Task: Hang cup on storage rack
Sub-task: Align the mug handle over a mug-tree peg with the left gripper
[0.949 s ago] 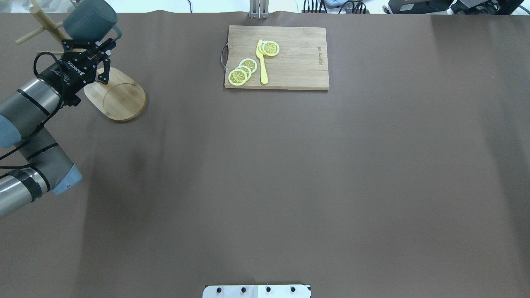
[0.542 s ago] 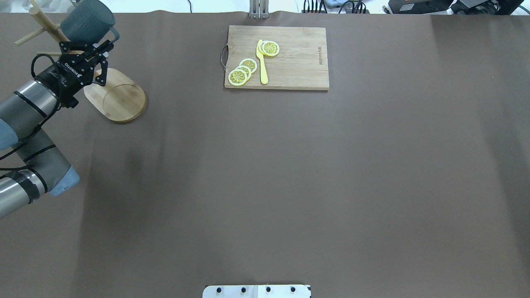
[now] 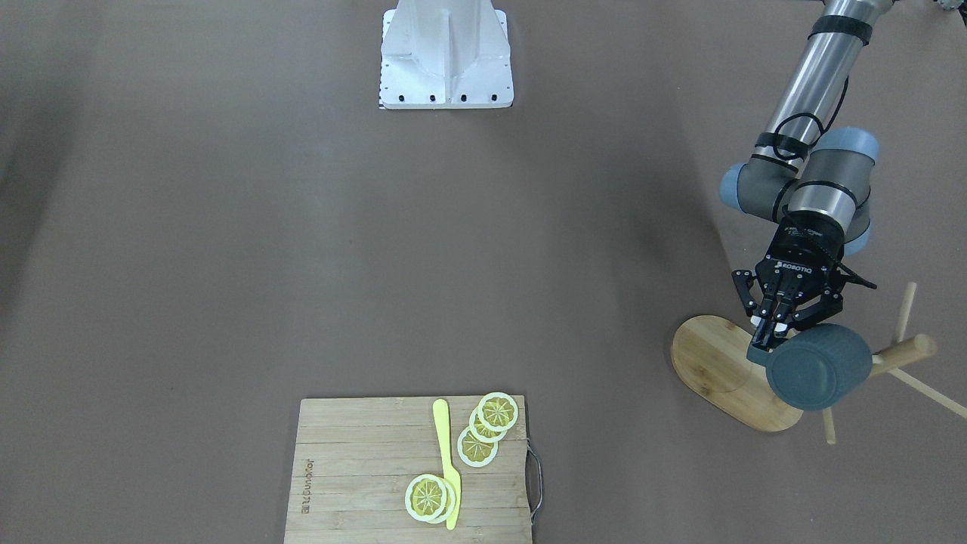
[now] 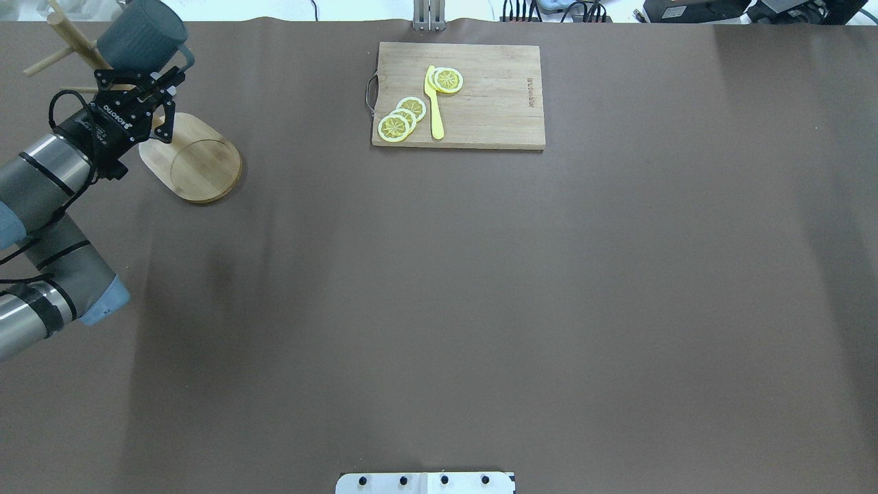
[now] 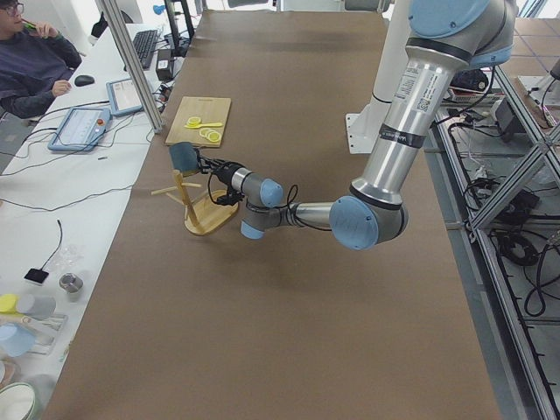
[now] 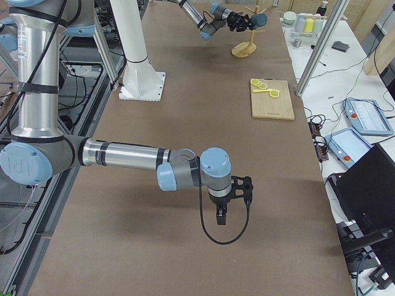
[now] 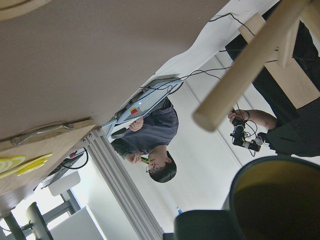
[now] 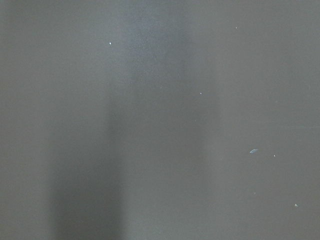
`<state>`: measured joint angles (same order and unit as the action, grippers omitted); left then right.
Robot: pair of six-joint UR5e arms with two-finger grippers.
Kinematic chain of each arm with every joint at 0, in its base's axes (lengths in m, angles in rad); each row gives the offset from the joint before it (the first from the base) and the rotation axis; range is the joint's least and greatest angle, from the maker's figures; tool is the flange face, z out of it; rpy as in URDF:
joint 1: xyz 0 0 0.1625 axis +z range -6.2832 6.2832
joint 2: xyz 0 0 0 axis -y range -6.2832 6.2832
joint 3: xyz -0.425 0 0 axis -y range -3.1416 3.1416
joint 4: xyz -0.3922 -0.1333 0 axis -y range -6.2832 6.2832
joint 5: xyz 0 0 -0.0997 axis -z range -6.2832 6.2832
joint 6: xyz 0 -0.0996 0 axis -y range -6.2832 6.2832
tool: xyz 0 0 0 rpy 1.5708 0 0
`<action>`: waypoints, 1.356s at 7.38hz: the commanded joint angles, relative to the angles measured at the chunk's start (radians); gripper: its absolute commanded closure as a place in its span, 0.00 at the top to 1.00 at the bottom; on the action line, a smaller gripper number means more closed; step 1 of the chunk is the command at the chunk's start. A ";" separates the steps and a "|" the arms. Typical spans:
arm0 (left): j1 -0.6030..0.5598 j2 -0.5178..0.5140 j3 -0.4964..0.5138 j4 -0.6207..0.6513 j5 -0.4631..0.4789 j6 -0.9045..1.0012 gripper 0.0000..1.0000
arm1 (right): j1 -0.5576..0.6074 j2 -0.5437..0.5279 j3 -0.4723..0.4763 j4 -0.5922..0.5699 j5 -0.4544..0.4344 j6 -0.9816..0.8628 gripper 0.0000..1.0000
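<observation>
The dark teal cup (image 4: 140,33) lies on its side in the air, held at its handle by my left gripper (image 4: 170,74), which is shut on it. It hangs next to the bamboo storage rack's post (image 4: 70,34), above the oval base (image 4: 199,161). In the front-facing view the cup (image 3: 820,366) sits against the post (image 3: 903,353), with the gripper (image 3: 767,332) over the base (image 3: 714,363). The left wrist view shows the cup's yellow interior (image 7: 277,197) below a rack dowel (image 7: 240,70). My right gripper (image 6: 222,213) hangs low over the table, far from the rack; I cannot tell if it is open.
A slatted cutting board (image 4: 458,96) with lemon slices (image 4: 401,118) and a yellow knife (image 4: 434,103) lies at the table's far middle. The robot's base plate (image 3: 446,53) is at the near edge. An operator (image 5: 26,61) sits beyond the table's far side.
My left gripper has barely moved with the cup, which is still by the rack's post. The grip is unchanged.
</observation>
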<state>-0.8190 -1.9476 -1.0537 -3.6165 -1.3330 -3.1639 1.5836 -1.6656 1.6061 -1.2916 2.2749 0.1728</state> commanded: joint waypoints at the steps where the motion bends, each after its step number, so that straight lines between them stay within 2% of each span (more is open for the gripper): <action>1: -0.002 0.006 0.001 -0.001 0.000 -0.010 0.00 | 0.001 0.001 0.002 0.000 0.000 0.001 1.00; 6: -0.003 0.013 0.003 -0.001 0.000 -0.019 0.00 | 0.001 0.000 -0.002 0.011 0.000 0.004 1.00; 7: -0.003 0.019 0.003 -0.001 -0.002 -0.013 0.12 | -0.001 0.000 0.000 0.011 0.000 0.004 1.00; 8: -0.002 0.027 0.000 -0.001 -0.002 -0.008 0.97 | -0.001 0.000 0.000 0.012 0.000 0.005 1.00; 10: -0.002 0.027 0.000 -0.002 0.000 -0.005 0.99 | -0.002 0.000 0.000 0.011 0.002 0.004 1.00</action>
<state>-0.8210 -1.9218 -1.0534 -3.6175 -1.3335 -3.1711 1.5826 -1.6659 1.6060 -1.2799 2.2752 0.1768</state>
